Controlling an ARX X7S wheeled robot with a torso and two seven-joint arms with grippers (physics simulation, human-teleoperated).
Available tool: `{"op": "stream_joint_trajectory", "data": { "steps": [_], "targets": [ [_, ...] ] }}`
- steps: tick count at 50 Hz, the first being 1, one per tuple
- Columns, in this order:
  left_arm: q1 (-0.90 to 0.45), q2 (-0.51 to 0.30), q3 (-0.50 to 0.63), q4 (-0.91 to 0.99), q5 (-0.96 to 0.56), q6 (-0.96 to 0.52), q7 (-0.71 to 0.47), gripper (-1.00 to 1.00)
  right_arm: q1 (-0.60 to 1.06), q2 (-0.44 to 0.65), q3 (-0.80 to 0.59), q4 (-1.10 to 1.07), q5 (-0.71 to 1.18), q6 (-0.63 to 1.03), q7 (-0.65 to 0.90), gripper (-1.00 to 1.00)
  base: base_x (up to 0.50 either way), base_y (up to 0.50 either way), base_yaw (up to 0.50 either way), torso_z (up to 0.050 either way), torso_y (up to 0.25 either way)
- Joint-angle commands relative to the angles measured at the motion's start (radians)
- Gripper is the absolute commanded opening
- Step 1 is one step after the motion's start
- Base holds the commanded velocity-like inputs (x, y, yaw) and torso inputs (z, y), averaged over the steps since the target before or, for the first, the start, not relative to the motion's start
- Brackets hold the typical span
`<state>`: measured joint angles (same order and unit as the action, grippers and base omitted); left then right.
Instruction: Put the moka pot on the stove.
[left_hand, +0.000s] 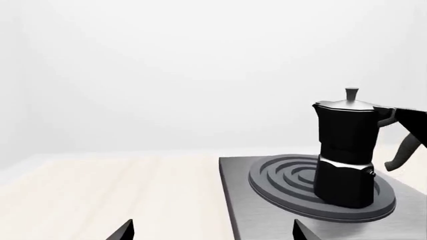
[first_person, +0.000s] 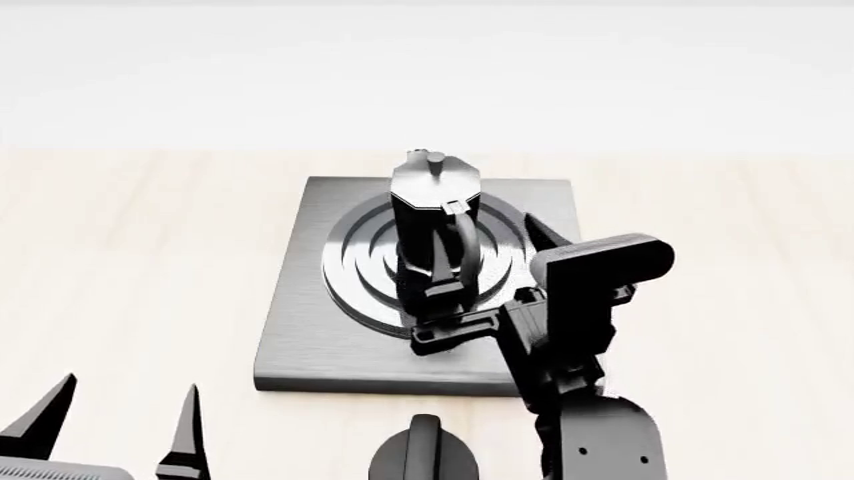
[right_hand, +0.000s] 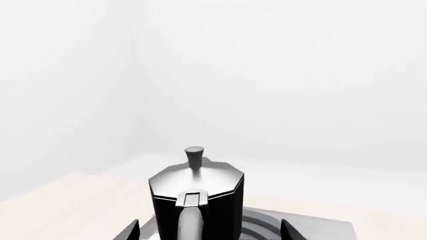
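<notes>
The black moka pot (first_person: 430, 215) with its black lid stands upright on the raised rings of the dark grey stove (first_person: 300, 345). It also shows in the left wrist view (left_hand: 343, 150) and the right wrist view (right_hand: 200, 185). My right gripper (first_person: 487, 290) is open. Its fingertips (right_hand: 130, 231) stand wide apart on either side of the pot's handle, without touching it. My left gripper (first_person: 120, 415) is open and empty over the table, in front of and to the left of the stove (left_hand: 267, 215).
A squat black round knob (first_person: 427, 455) sits just in front of the stove's near edge, beside my right arm. The light wooden table (first_person: 120, 250) extends around the stove. A white wall stands behind.
</notes>
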<state>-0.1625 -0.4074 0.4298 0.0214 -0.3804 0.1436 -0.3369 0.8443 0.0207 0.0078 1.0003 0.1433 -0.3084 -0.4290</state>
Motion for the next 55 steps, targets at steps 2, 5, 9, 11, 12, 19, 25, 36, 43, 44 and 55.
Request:
{"op": "stream_joint_trajectory", "data": {
  "steps": [2, 5, 9, 11, 12, 19, 25, 36, 43, 44, 55],
  "targets": [
    [0.006, -0.005, 0.001, 0.008, -0.001, -0.001, -0.004, 1.0, -0.107, 0.013, -0.013, -0.289, 0.05, 0.088, 0.017, 1.0, 0.0, 0.0, 0.0, 0.0, 0.0],
    [0.009, -0.008, 0.0, 0.015, -0.002, -0.002, -0.004, 1.0, -0.133, 0.018, -0.021, -0.365, 0.064, 0.116, 0.021, 1.0, 0.0, 0.0, 0.0, 0.0, 0.0],
    [0.006, -0.006, 0.002, 0.01, -0.002, -0.001, -0.004, 1.0, -0.16, 0.024, -0.029, -0.443, 0.082, 0.14, 0.026, 1.0, 0.0, 0.0, 0.0, 0.0, 0.0],
    [0.006, -0.006, 0.002, 0.01, -0.002, -0.001, -0.004, 1.0, -0.169, 0.026, -0.031, -0.468, 0.091, 0.144, 0.03, 1.0, 0.0, 0.0, 0.0, 0.0, 0.0],
    [0.005, -0.006, 0.002, 0.01, -0.002, -0.002, -0.004, 1.0, -0.174, 0.027, -0.03, -0.486, 0.097, 0.148, 0.034, 1.0, 0.0, 0.0, 0.0, 0.0, 0.0],
    [0.007, -0.008, 0.002, 0.01, -0.003, -0.002, -0.006, 1.0, -0.222, 0.037, -0.029, -0.613, 0.126, 0.159, 0.055, 1.0, 0.0, 0.0, 0.0, 0.0, 0.0],
    [0.003, -0.006, 0.003, 0.005, -0.004, 0.0, -0.003, 1.0, -0.242, 0.043, -0.021, -0.655, 0.134, 0.144, 0.087, 1.0, 0.0, 0.0, 0.0, 0.0, 0.0],
    [-0.009, -0.002, 0.003, -0.012, -0.008, 0.0, 0.0, 1.0, -0.276, 0.051, -0.027, -0.726, 0.117, 0.115, 0.148, 1.0, 0.0, 0.0, 0.0, 0.0, 0.0],
    [-0.012, -0.004, -0.001, -0.014, -0.015, -0.002, 0.0, 1.0, -0.302, 0.057, -0.044, -0.783, 0.075, 0.099, 0.197, 1.0, 0.0, 0.0, 0.0, 0.0, 0.0],
    [-0.012, -0.004, -0.001, -0.014, -0.016, -0.002, 0.0, 1.0, -0.304, 0.058, -0.045, -0.792, 0.076, 0.103, 0.2, 1.0, 0.0, 0.0, 0.0, 0.0, 0.0],
    [-0.003, -0.01, -0.001, -0.003, -0.015, 0.002, -0.003, 1.0, -0.328, 0.064, -0.059, -0.849, 0.028, 0.07, 0.264, 1.0, 0.0, 0.0, 0.0, 0.0, 0.0]
  ]
}}
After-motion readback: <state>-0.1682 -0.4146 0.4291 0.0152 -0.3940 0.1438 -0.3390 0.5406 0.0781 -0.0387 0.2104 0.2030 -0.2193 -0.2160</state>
